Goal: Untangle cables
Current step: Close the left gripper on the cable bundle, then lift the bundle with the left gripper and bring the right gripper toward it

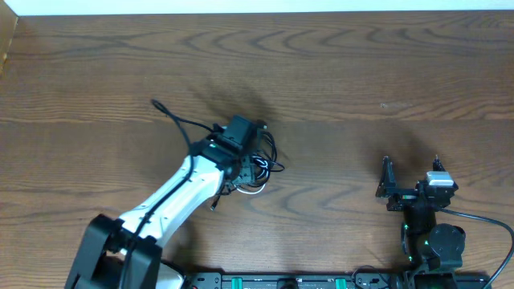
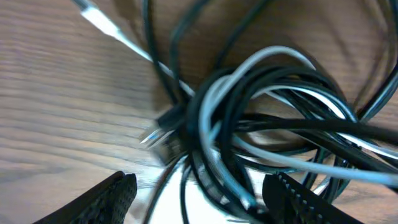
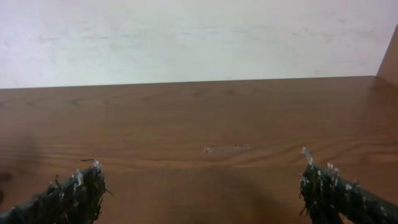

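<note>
- Bare table [image 1: 361, 72] across the far side and the middle: wide passage.
- Tangled cables [image 2: 267, 106] heaped between the spread fingers of the left gripper [image 2: 205, 193], blocking the way down.
- Bare wood ahead of the wide-spread right gripper [image 3: 202, 186].

The left arm [image 1: 173, 197] has a white link between black joints and a black base block. The right arm [image 1: 430, 233] is black, with a pale grey wrist module [image 1: 440, 181], small green lights [image 1: 407, 228] and a black lead [image 1: 482, 215]. The left gripper [image 2: 205, 202] has black, finely ridged fingers [image 2: 115, 196]. The right gripper [image 3: 202, 190] has rough black fingers flecked with white.
</note>
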Robot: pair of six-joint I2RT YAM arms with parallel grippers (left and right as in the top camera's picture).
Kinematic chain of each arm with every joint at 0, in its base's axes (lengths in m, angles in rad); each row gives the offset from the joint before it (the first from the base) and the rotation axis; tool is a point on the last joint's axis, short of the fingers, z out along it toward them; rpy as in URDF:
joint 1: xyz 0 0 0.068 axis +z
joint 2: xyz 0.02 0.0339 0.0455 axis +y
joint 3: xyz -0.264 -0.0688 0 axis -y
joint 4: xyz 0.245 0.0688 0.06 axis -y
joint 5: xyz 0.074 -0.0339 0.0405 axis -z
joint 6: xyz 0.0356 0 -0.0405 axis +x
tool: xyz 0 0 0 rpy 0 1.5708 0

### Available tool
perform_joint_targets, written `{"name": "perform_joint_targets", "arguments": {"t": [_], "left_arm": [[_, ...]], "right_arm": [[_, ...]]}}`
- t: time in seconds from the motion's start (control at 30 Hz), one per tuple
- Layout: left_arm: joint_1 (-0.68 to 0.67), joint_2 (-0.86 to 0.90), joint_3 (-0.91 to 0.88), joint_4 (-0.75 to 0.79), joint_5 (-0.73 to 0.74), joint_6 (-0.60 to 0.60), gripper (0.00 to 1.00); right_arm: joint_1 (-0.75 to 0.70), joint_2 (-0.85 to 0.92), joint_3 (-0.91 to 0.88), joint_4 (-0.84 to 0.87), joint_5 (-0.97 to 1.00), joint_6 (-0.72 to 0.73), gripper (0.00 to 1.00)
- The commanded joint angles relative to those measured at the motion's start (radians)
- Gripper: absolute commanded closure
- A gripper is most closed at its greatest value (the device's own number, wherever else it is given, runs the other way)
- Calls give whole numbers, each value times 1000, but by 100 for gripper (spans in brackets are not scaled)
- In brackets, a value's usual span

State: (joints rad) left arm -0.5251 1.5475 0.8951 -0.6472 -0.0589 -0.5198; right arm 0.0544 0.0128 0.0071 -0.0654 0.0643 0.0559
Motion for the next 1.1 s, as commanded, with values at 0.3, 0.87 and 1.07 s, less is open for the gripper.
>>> {"name": "perform_joint_targets", "arguments": {"t": [0.3,0.87,1.07], "left_arm": [[-60,57,-3,16,-17,-55,43],[-61,-10,44,25,-13,50,92],[-61,-117,44,94,-13,167,92]], "right_arm": [[-4,-4,-2,-3,5,-13,1],[-4,-4,-2,-3,5,-13,1],[-4,-4,-2,-3,5,-12,1]]}}
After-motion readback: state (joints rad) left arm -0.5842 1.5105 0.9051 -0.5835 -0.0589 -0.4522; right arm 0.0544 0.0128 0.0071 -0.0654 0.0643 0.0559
